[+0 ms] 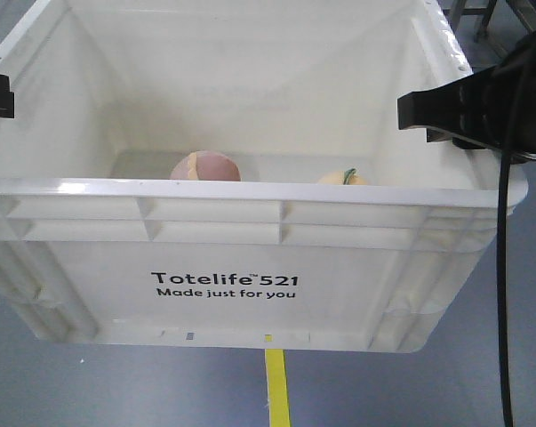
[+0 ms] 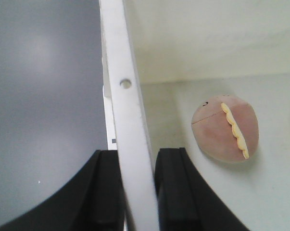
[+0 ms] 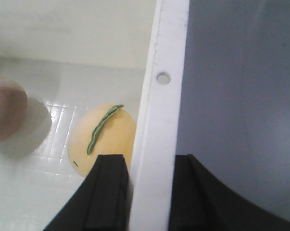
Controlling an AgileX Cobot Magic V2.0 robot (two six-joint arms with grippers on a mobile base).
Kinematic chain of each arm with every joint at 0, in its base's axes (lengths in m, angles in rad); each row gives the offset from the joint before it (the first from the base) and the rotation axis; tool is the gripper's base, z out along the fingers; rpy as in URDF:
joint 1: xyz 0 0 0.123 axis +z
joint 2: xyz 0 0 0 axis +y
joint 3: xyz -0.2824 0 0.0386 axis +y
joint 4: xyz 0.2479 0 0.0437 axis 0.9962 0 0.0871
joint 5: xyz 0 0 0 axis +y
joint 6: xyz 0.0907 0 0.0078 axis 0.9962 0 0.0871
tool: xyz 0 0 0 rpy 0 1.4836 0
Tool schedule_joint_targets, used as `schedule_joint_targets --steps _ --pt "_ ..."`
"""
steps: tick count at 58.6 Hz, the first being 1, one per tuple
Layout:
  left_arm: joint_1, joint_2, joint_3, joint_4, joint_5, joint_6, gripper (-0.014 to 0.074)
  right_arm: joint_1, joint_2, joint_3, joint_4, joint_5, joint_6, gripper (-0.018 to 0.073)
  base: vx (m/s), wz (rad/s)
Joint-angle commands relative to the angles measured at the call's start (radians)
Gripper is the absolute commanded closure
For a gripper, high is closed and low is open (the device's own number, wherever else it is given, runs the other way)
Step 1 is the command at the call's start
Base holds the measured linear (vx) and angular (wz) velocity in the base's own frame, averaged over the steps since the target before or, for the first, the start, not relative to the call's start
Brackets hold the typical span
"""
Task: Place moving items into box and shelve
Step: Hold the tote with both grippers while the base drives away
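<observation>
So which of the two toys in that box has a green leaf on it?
The pale yellow toy, by the right wall of the box; the pinkish-brown toy has a wavy yellow strip instead.

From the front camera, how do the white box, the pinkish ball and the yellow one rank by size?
Largest to smallest:
white box
pinkish toy
yellow toy
The rim hides most of both toys, so their order is unsure.
</observation>
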Motion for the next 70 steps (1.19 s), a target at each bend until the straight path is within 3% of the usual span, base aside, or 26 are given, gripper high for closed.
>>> schedule_joint_targets --steps 1,70 --pt "-0.004 -0.026 -0.044 0.017 -0.134 0.008 0.0558 -0.003 -0.036 -0.041 -0.109 -0.125 -0.023 0.0495 0.45 -0.02" --pt "-0.004 -0.026 -0.044 0.019 -0.134 0.008 0.0558 -0.003 -0.036 -0.041 -0.109 -0.125 -0.023 0.0495 0.44 -0.19"
